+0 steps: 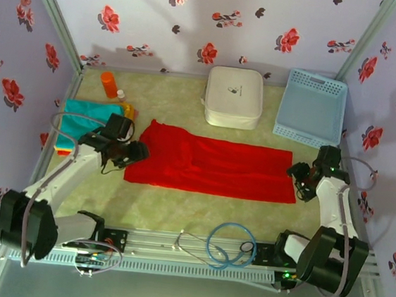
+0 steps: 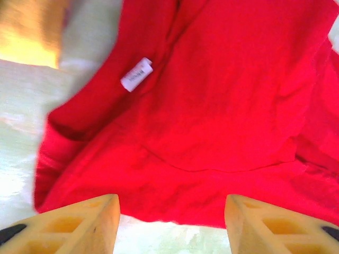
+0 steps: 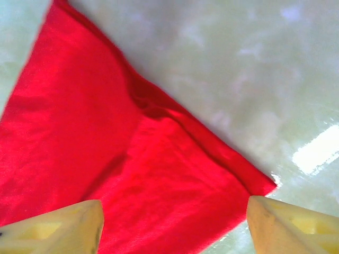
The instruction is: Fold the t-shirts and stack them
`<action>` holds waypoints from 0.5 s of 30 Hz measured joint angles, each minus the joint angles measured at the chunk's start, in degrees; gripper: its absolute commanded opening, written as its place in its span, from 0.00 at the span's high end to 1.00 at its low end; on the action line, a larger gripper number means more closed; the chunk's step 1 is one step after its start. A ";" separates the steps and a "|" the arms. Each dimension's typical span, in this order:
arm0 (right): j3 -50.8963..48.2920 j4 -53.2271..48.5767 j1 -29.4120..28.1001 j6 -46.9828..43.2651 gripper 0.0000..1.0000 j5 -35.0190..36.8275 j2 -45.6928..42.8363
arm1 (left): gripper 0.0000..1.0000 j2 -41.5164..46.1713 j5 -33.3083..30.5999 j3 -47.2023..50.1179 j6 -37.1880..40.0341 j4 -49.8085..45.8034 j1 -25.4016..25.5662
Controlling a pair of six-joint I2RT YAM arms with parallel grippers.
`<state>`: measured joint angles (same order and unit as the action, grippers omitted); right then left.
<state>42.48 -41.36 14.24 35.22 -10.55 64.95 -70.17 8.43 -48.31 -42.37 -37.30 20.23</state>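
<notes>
— Top external first: how many shirts do you count?

— One big red t-shirt (image 1: 214, 166), spread flat as a long band across the middle of the table (image 1: 177, 210). Then one pile at the left edge: a teal shirt (image 1: 88, 112) on top, an orange shirt (image 1: 62, 150) peeking out beneath it, and some yellow cloth (image 1: 128, 109) at the pile's far corner (whether that is a shirt of its own, I cannot tell).

— And the rest?

— One white case (image 1: 234, 97) and one blue basket (image 1: 311, 107) side by side at the back, and one orange bottle (image 1: 109, 83) back left. There are two arms: the left gripper (image 1: 135, 152) is at the red shirt's left end, the right gripper (image 1: 296, 174) at its right end.

— Left wrist view?

— Two yellow fingers (image 2: 79, 222) stand apart with nothing between them, just over the near edge of the red cloth. One white label (image 2: 136, 74) sits at the collar. The yellow cloth is a blur in the far left corner.

— Right wrist view?

— Much the same: two fingers spread wide and empty, over one corner of the red shirt, which lies flat on the pale table.
</notes>
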 measured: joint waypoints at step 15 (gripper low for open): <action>7.80 7.06 -14.53 -3.74 0.35 4.87 24.28 | 0.51 -24.24 2.34 -8.74 -1.31 5.88 5.40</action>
<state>50.28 -34.30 -0.30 31.48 -5.67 89.23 -94.41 10.76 -57.06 -43.68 -31.42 25.63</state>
